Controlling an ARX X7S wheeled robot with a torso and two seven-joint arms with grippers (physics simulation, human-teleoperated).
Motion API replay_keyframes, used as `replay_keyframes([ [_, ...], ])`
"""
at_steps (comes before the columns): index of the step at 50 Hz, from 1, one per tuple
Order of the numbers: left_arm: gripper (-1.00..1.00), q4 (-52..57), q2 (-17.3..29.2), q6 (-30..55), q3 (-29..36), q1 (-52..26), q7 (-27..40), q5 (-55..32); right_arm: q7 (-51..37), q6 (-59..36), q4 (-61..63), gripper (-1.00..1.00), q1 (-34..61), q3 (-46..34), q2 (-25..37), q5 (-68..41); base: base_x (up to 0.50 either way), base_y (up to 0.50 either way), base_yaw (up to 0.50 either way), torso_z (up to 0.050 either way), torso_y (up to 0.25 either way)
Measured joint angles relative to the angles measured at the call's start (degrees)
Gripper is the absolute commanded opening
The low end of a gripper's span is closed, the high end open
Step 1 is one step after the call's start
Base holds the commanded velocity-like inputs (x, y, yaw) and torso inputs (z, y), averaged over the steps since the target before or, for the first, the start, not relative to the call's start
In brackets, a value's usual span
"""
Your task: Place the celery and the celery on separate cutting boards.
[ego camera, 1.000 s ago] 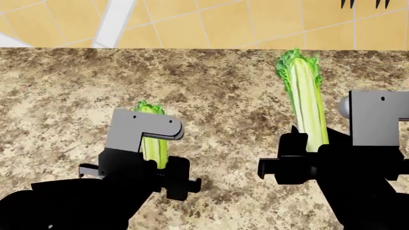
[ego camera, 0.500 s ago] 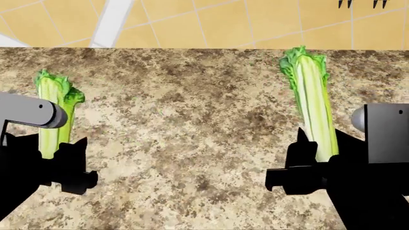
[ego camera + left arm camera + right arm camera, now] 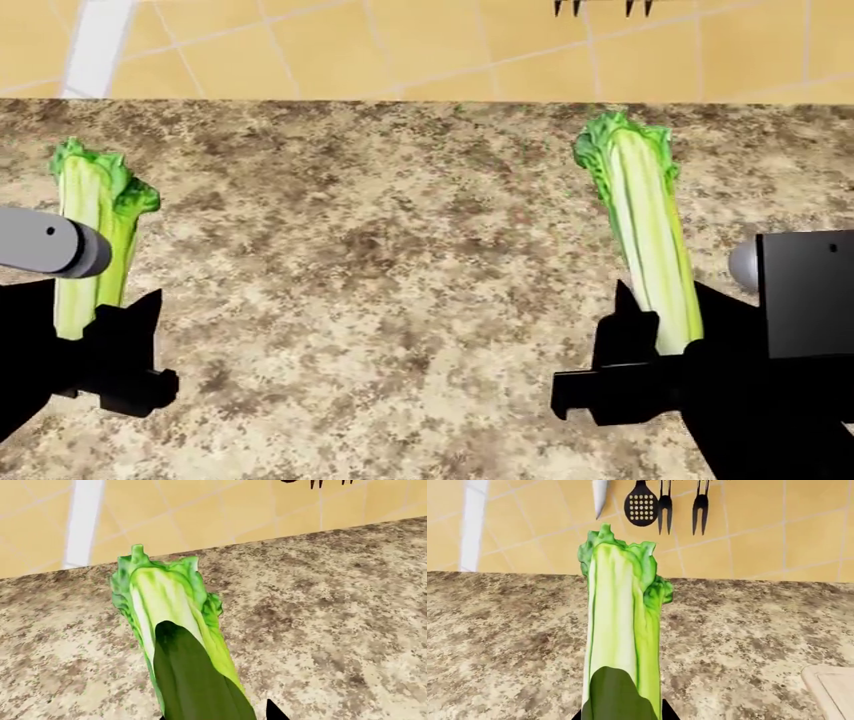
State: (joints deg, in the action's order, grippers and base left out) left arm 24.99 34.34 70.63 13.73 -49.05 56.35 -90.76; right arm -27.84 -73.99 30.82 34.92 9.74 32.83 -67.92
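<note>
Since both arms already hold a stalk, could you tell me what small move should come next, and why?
Probably swing the right gripper, shut on its celery, toward the tan board corner seen only in the right wrist view; no board appears near the left gripper's celery.

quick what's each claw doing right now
Left claw: closed, holding a celery stalk.
Right claw: closed, holding the other celery stalk.

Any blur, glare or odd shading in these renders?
Head view: sharp, flat even light, no glare; the black pincers show no surface detail. Left wrist view: the celery has a dark green patch low on the stalk. Right wrist view: the other celery has the same dark patch; the wall utensils are crisp.
</note>
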Motion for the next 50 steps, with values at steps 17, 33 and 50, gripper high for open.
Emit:
replay_keyframes([
  [17, -1.00, 1.01, 0.79, -0.68, -0.22, 0.61, 1.06, -1.34, -0.63, 0.13, 0.12, -1.00, -1.42, 1.41, 1.33, -1.31, -0.15, -0.49, 0.00, 0.000, 0.001],
  [33, -1.00, 1.13, 1.34, -1.23, -0.02, 0.77, 1.48, -1.77, -0.58, 1.16, -0.40, -1.00, -2.37, 1.77, 2.24, -1.35, -0.26, -0.46, 0.00, 0.000, 0.000],
  [50, -1.00, 1.31, 1.89, -1.98, 0.10, 1.33, 1.05, -1.50, 0.05, -0.50, -8.40, -1.00, 3.90, -7.21, 2.77, 4.57, 0.00, -0.04, 0.00, 0.001, 0.001],
])
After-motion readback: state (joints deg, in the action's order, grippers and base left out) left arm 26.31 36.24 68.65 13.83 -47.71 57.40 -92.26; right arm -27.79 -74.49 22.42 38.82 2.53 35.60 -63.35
